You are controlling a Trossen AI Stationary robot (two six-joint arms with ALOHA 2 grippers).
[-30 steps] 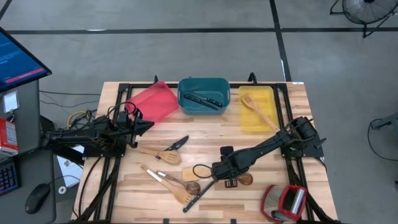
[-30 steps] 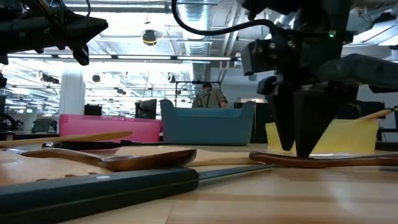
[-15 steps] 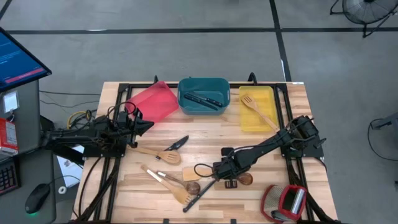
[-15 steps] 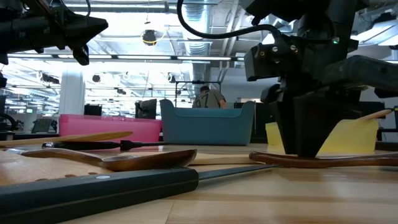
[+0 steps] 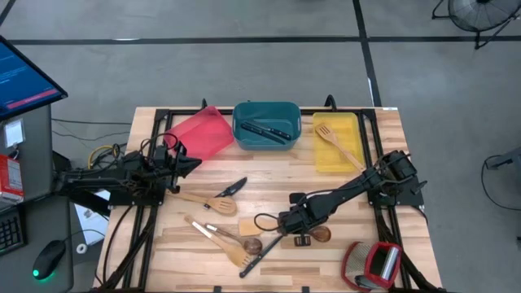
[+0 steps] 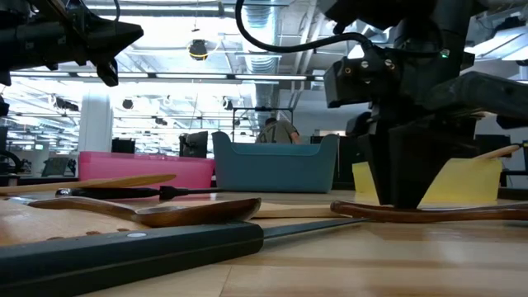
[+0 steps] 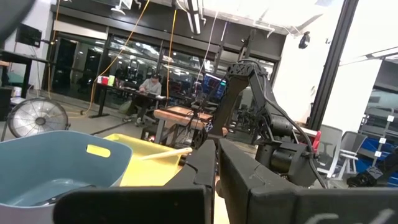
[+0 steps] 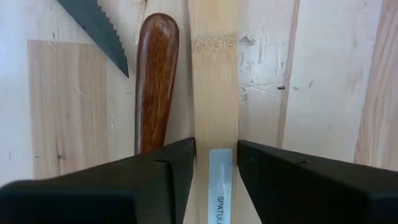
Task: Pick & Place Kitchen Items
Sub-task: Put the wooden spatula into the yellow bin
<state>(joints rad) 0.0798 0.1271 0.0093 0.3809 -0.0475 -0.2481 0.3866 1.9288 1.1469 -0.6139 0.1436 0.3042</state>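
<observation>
Two arms are present at the light wooden slatted table (image 5: pixel 269 181). The right gripper (image 5: pixel 291 225) is low over the table's front centre, at about five o'clock from the table's middle. Its wrist view shows both dark fingers (image 8: pixel 273 174) flanking a flat light bamboo spatula handle (image 8: pixel 215 93) bearing a silver label. The fingers sit at the handle's two edges, closed in around it; whether they actually bear on it cannot be told. A dark brown wooden spoon handle (image 8: pixel 155 87) lies just beside the bamboo handle, and a serrated dark grey knife blade (image 8: pixel 96 28) lies near it.

The left gripper (image 5: pixel 181 165) waits at the table's nine o'clock edge, raised, with fingers clenched together.

At twelve o'clock stand three trays: a red rectangular tray (image 5: pixel 200 134), tilted, a teal rectangular tray (image 5: pixel 266 111) holding two slim black-handled knives (image 5: pixel 267 130), and a yellow rectangular tray (image 5: pixel 332 162) holding a light wooden slotted spatula (image 5: pixel 336 144).

Loose items: a wooden slotted spatula with a black-handled knife (image 5: pixel 234 186) at its end, near ten o'clock from the right gripper; further wooden utensils (image 5: pixel 220 236) at nine o'clock from it. A bulky red-and-silver object (image 5: pixel 373 264) sits at the four o'clock corner.
</observation>
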